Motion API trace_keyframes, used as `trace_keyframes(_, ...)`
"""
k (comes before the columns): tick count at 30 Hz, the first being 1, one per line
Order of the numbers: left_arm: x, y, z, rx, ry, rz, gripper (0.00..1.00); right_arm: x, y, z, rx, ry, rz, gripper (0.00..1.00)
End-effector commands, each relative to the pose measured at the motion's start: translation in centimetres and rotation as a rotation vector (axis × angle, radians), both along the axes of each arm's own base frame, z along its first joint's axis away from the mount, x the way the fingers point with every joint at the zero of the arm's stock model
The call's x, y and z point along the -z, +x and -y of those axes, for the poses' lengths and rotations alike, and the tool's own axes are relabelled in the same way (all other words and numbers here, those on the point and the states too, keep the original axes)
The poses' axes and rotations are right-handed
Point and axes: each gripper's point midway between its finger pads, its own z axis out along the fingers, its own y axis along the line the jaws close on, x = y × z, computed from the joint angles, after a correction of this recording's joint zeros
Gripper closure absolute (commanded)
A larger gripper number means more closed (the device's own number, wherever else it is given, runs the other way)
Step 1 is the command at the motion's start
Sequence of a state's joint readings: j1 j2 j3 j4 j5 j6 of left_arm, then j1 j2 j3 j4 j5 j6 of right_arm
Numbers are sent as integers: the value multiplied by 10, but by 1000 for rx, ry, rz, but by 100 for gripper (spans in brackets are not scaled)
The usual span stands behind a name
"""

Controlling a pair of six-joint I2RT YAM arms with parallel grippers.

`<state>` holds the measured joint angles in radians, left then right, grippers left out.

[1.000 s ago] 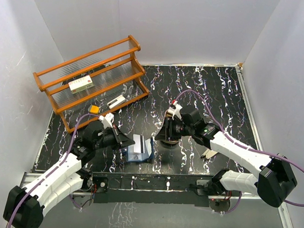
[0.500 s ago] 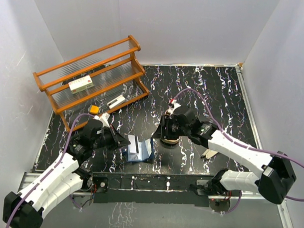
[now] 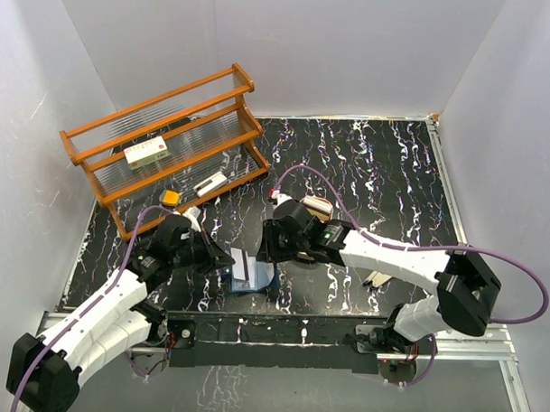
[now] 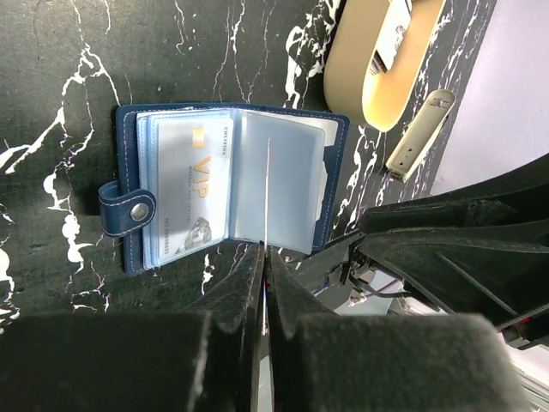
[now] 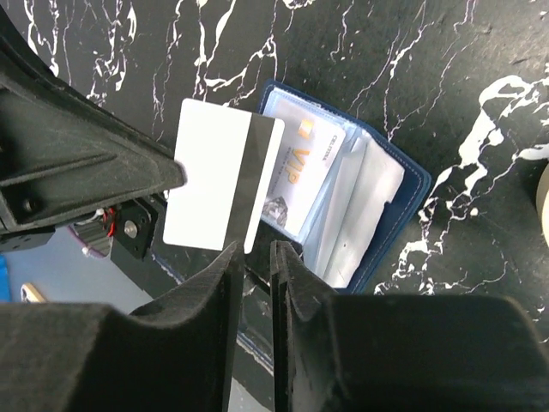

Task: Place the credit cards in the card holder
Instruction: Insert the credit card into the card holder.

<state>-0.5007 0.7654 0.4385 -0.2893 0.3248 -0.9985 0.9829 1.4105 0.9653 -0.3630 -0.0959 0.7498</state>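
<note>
Black white-veined marble tabletop [image 3: 367, 164], white walls [image 3: 335, 45], wooden rack [image 3: 169, 143].

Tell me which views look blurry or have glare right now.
Top external: evenly lit and sharp. Left wrist: the card holder is sharp, its clear sleeves faintly shiny; the near fingers are dark blur. Right wrist: the white card looks washed out; the fingers blur.

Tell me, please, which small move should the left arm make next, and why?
Probably lower the card edge-first into the empty clear pocket. The left gripper pinches it upright above the open card holder, whose other pocket already shows a VIP card. The right gripper hovers beside.
</note>
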Motion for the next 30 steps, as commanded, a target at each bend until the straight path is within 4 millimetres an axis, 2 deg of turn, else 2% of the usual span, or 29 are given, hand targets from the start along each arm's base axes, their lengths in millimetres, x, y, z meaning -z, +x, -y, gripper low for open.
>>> trace_keyframes(1, -7, 3, 8, 18, -38, 5, 100, -29, 22, -24, -2, 78, 110, 83)
trace_keyframes(6, -5, 5, 13, 17, -71, 14, 100, -8, 24, -26, -25, 27, 98, 84)
trace_keyframes(15, 4, 5, 20, 62, -94, 25, 100, 30, 33, -6, -39, -125, 154, 85)
trace_keyframes(30, 28, 2, 24, 127, -74, -3, 100, 59, 37, 16, -31, -235, 190, 89)
